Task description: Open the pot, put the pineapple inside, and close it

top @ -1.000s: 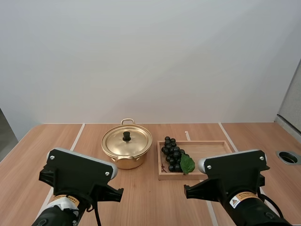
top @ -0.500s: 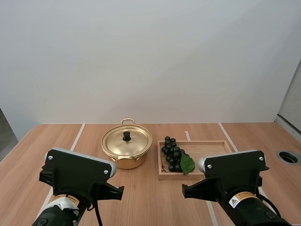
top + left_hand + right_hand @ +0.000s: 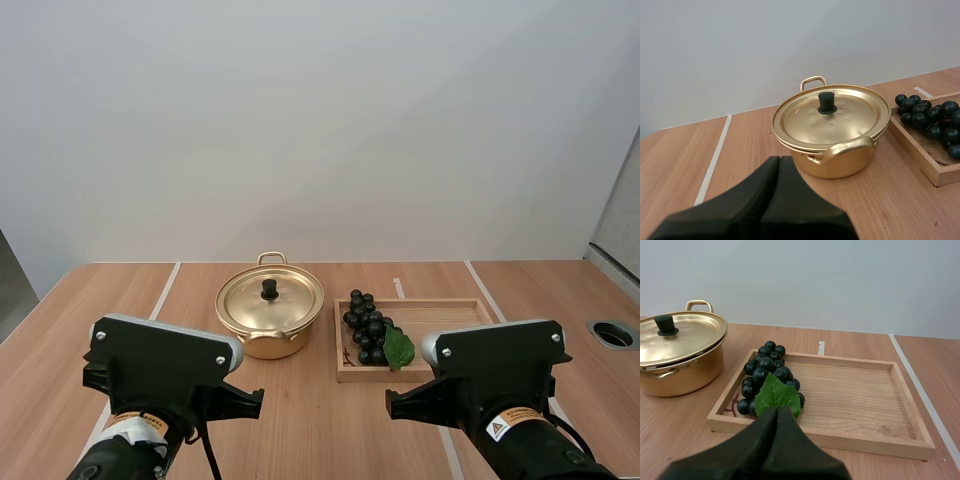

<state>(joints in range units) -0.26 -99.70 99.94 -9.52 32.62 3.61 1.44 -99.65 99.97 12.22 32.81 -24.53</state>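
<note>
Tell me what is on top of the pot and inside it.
A gold lid with a black knob sits on the pot, closing it. The lid covers the inside, so what it holds cannot be seen. The grapes lie in the wooden tray.

A plain pale wall (image 3: 320,120) rises behind a wooden table (image 3: 310,420) crossed by white lines (image 3: 166,288), with what may be a cable port (image 3: 612,334) at its right edge.

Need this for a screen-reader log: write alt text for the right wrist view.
The right claw, shut on nothing, points at a bunch of dark grapes with a green leaf, lying in a wooden tray. Beside the tray's grape end stands a gold pot with its lid on, on a wooden table.
</note>
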